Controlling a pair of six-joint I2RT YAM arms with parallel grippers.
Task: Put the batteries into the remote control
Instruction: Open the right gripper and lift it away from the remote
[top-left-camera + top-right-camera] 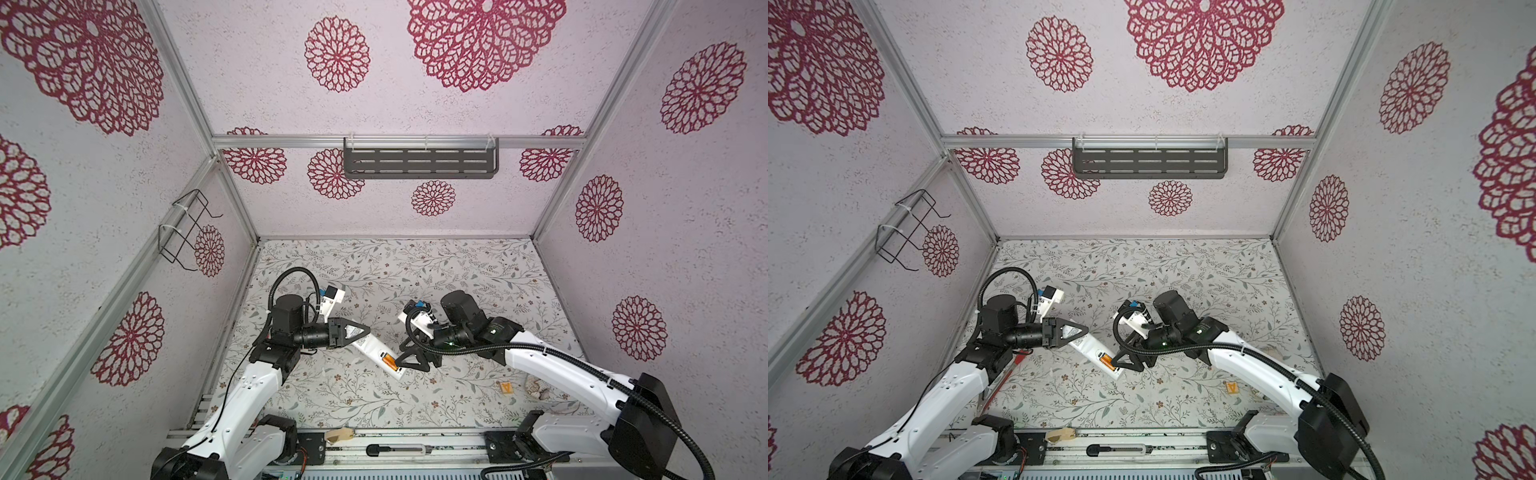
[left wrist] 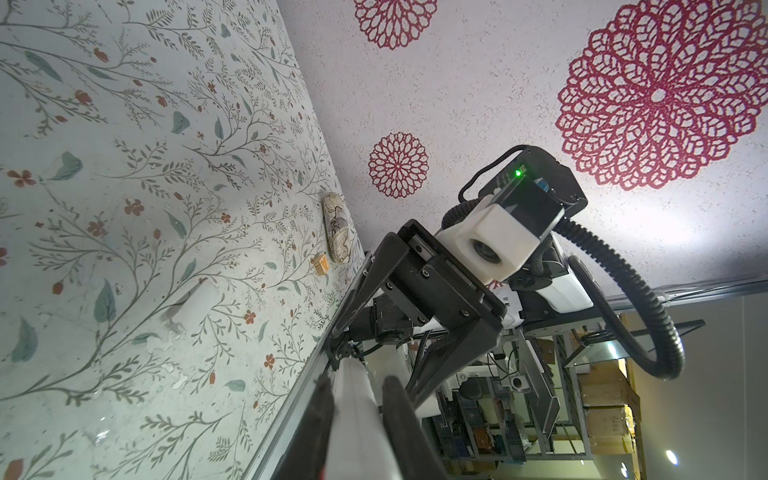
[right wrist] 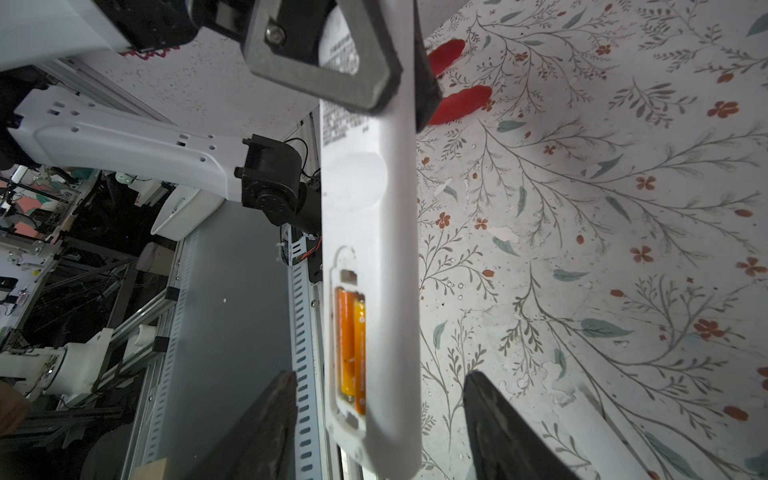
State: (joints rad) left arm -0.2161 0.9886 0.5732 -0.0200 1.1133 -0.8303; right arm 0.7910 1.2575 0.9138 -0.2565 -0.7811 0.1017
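Right wrist view: your remote (image 3: 374, 187) is held off the table (image 3: 582, 208), with both batteries (image 3: 351, 345) in its open compartment (image 3: 347, 274).
Your left gripper (image 3: 390, 83) reaches in from the left and is clamped on the printed end of the smooth white plastic bar. The two glossy orange cylinders lie side by side near the other end. There your right gripper (image 3: 374, 419) has its dark jaws spread, one on each side of the remote, not touching it.

The left arm (image 1: 249, 390) reaches from the tabletop's near-left corner toward its middle, and the left gripper (image 1: 363, 330) is clamped on the remote control (image 1: 374, 351). The right arm (image 1: 548, 365) reaches in from the near-right corner. The right gripper (image 1: 401, 360) has its jaws spread, straddling the remote's other end.
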